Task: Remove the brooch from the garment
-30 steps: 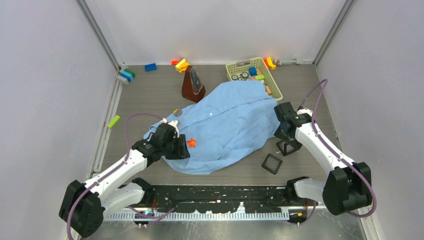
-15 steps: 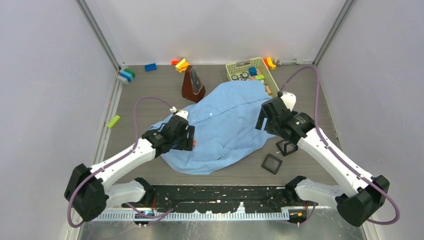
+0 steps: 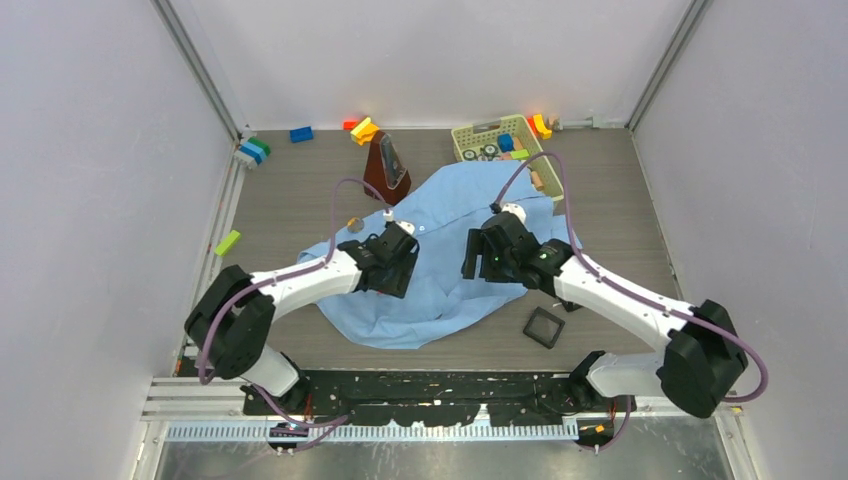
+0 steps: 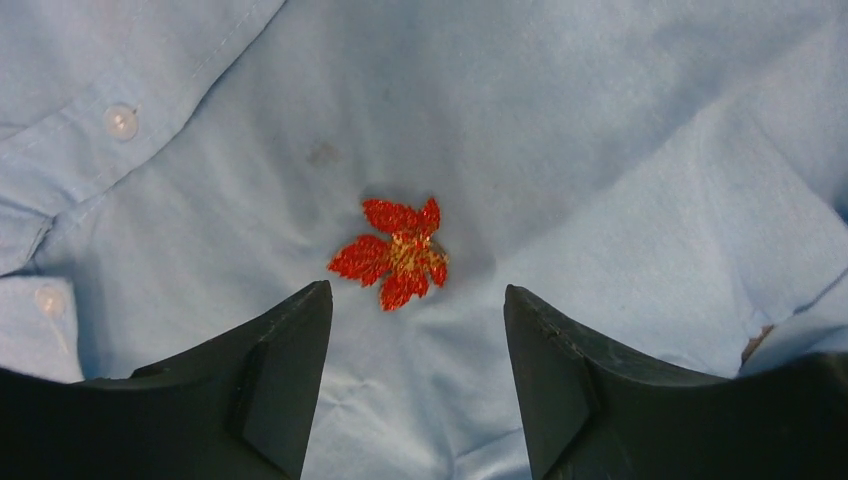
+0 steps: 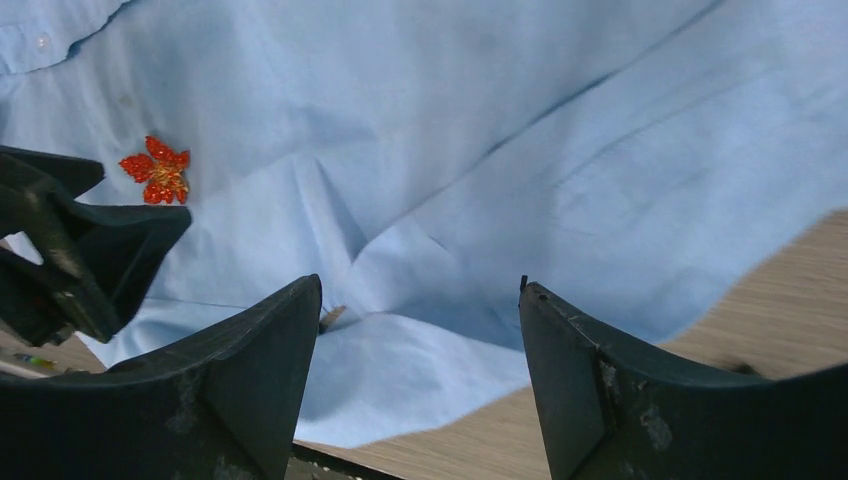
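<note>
Enclosure: pale walls close off three sides of a grey-brown wood-grain table.

Garment: spread rumpled at the table's centre, reaching from near the front edge back to the basket, whose near corner it touches.

Both arms reach over the cloth from opposite sides, their heads near each other above its middle.

Other items: a brown metronome stands just behind the garment. A black square frame lies on bare table off the garment's front right. Loose coloured blocks line the back wall.

Brooch: a red, leaf-shaped piece pinned to the garment near the button placket.

View differences: in the top view the left arm's head covers the brooch. The left wrist view shows it just ahead of the left gripper, whose jaws stand apart with nothing between them. The right wrist view shows it at far left beside the left fingers. The right gripper is likewise spread and empty, above a cloth fold.
</note>
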Tool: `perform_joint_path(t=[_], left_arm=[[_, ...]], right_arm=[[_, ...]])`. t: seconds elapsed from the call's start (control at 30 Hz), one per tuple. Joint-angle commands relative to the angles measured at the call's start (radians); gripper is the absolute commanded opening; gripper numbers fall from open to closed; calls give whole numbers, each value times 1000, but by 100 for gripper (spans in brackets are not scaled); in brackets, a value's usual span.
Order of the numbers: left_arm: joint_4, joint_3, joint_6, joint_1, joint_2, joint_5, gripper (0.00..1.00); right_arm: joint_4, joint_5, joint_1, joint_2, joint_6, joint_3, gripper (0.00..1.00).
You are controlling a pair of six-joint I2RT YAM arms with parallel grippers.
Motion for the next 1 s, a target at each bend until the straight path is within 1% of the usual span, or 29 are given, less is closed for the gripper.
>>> perform_joint_path(t=[0.0, 0.13, 0.23, 0.3, 0.43, 0.53, 0.57, 0.6, 0.7, 0.8, 0.9, 0.97], left_arm=[[38, 66, 30, -2, 79, -15, 66], [2, 109, 35, 2, 167, -21, 63], [-11, 116, 38, 18, 203, -13, 55], [21, 86, 41, 56, 194, 52, 47], [69, 24, 38, 135, 144, 167, 37], [84, 1, 37, 166, 103, 224, 23], [90, -7, 36, 175, 87, 250, 19], [100, -14, 32, 186, 70, 307, 17], [148, -51, 16, 231, 5, 428, 16], [177, -85, 2, 280, -57, 506, 16], [166, -98, 1, 300, -109, 514, 18], [162, -105, -1, 305, -130, 514, 23]], right_arm=[[239, -124, 8, 85, 31, -24, 78], [326, -173, 23, 179, 45, -16, 78], [355, -200, 29, 250, 32, 4, 77], [378, -234, 34, 285, 25, 12, 77], [408, -268, 39, 344, 21, 26, 76], [431, -295, 42, 386, 21, 44, 74], [436, -301, 44, 393, 22, 54, 74], [448, -316, 45, 405, 26, 57, 73], [472, -344, 47, 422, 32, 74, 73], [514, -369, 49, 424, 36, 78, 70], [575, -418, 55, 431, 32, 73, 68], [601, -426, 61, 442, 35, 75, 67]])
